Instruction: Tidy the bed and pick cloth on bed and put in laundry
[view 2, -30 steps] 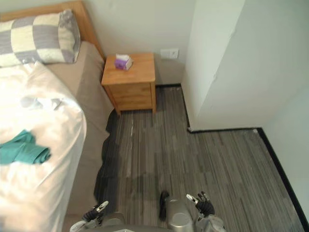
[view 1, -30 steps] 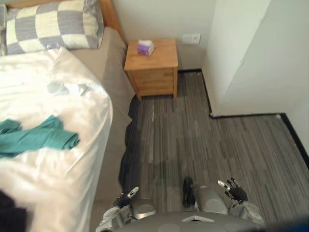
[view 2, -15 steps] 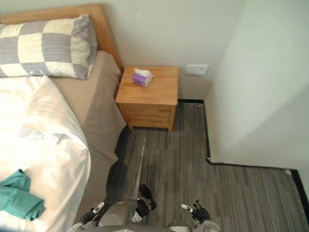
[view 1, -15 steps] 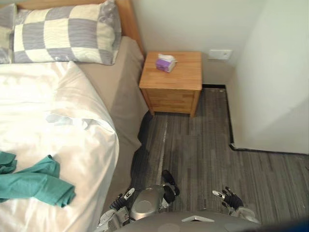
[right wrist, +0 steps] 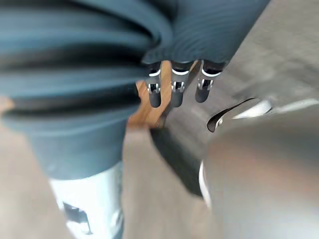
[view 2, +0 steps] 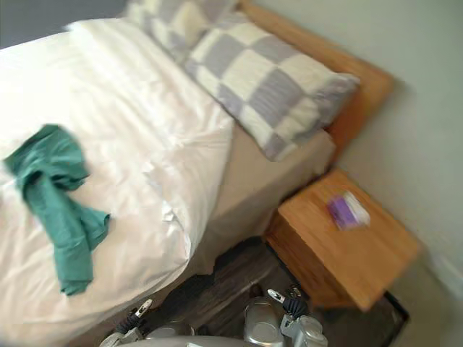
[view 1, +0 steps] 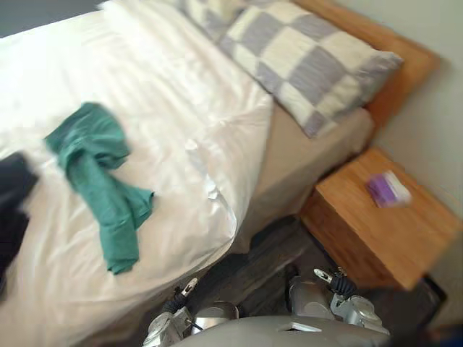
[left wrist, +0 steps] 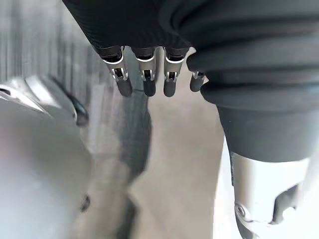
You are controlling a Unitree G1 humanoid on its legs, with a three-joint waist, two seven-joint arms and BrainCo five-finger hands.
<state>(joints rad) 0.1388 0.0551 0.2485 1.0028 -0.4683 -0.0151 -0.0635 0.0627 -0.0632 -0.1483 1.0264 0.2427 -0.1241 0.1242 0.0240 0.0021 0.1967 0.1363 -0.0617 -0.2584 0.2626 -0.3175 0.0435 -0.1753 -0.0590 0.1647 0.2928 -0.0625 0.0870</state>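
Here's the bed (view 1: 269,217), and the teal cloth (view 1: 98,181) lies right on top of it. It is crumpled and stretched out long across the white duvet (view 1: 173,87), towards the bed's near side and well clear of either hand. Just beside it, at the bed's foot-ward end, a dark garment (view 1: 11,210) also rests on the duvet. Up at the head of the bed a checked pillow (view 1: 307,65) leans against the wooden headboard (view 1: 398,69). A strip of tan sheet (view 1: 311,155) lies bare between the duvet's edge and the side of the bed. Right beside the bed's head end stands a wooden nightstand (view 1: 383,231) with a small purple box (view 1: 388,189) on top.

Now the hands. Both hang low over the dark floor (view 1: 253,264) alongside the bed, touching nothing. The left hand (view 1: 179,298) sits just off the bed's edge, and in its wrist view the fingers (left wrist: 144,85) point straight down, relaxed and empty. The right hand (view 1: 337,283) hangs farther from the bed, near the nightstand's front. Its fingers (right wrist: 175,94) are straight and loose as well, with nothing in the grasp.
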